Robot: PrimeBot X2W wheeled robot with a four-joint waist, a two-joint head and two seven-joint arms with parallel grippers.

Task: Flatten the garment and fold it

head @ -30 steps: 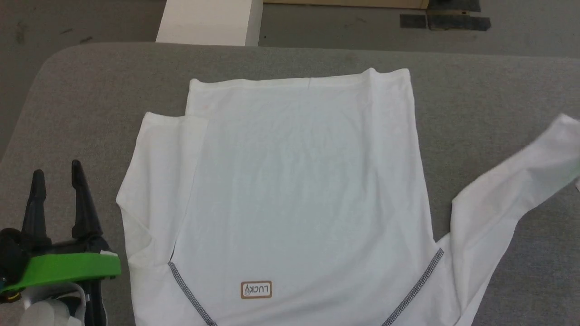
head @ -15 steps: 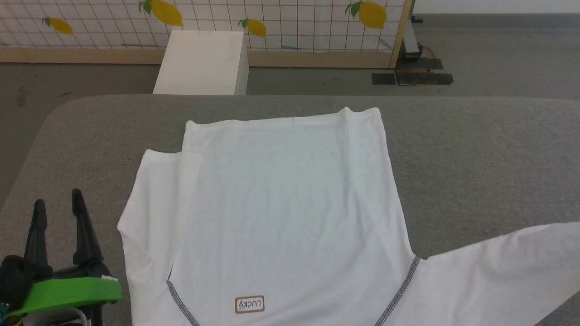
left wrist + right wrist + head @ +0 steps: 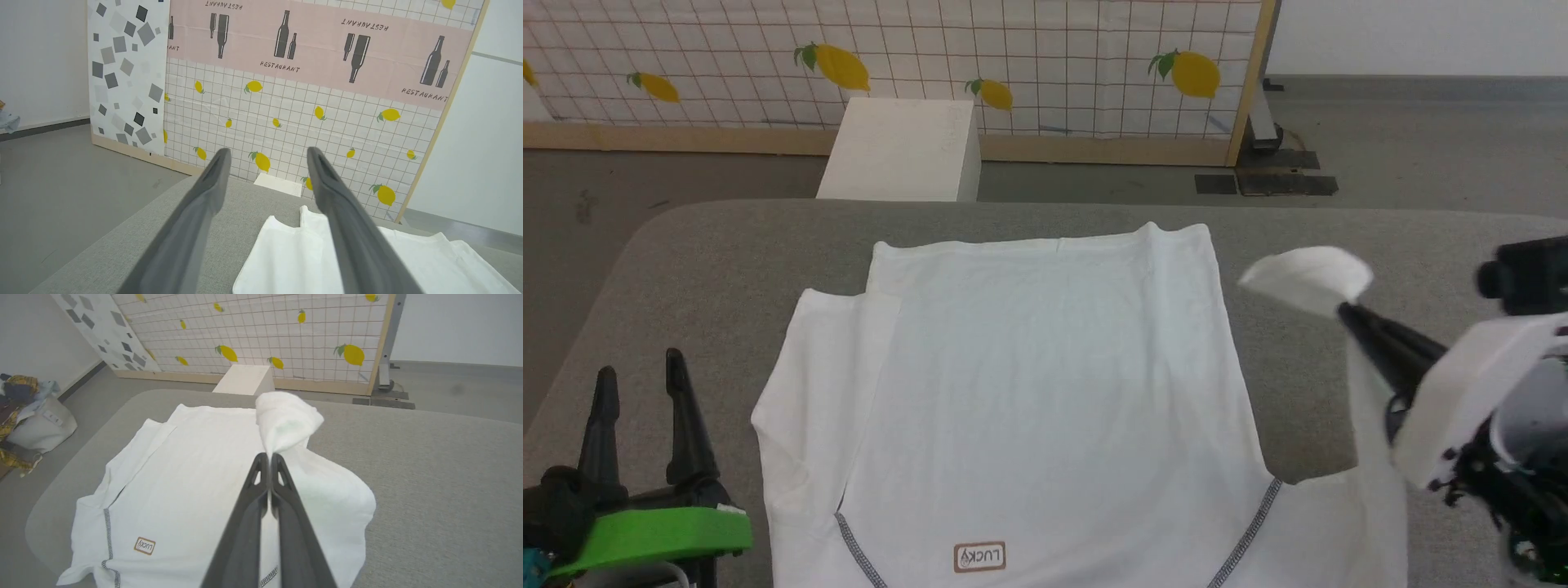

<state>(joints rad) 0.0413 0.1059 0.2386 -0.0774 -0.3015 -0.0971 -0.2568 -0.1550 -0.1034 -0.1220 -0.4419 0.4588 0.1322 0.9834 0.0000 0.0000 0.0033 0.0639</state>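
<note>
Grey table (image 3: pixel 1339 237), garment (image 3: pixel 1045 392) neck cut off, right gripper (image 3: pixel 1343 309) pinching sleeve (image 3: pixel 1307 273)

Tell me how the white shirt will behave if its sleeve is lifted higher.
Probably very floppy: the sleeve droops from the shut right hand. Likely light, since a fingertip pinch carries it. The rest of the shirt, lying flat, may shift on the table if pulled.
</note>
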